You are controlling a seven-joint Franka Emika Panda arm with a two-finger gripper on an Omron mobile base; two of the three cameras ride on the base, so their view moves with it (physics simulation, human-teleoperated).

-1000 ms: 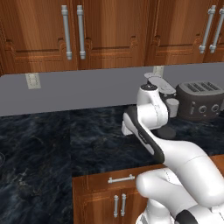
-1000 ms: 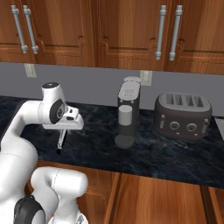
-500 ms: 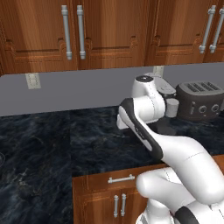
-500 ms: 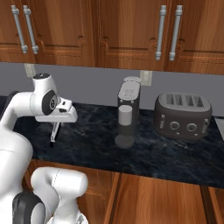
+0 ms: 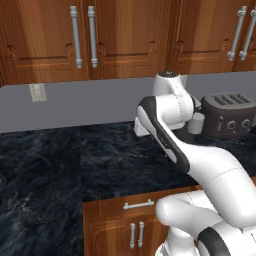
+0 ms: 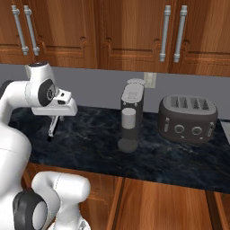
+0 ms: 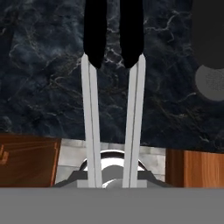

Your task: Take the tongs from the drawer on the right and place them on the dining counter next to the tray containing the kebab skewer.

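Hand view: nothing between the fingers (image 7: 131,35), above black counter (image 7: 39,87).

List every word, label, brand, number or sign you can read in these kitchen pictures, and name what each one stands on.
No readable text stands anywhere in these pictures.
The toaster: round dials, no legible marks.
The coffee machine: plain, no brand.
The wall socket: no lettering.
The fingers of the gripper: unmarked.

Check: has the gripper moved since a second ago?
Yes. In the right base view the empty gripper has swung left, away from the coffee machine.
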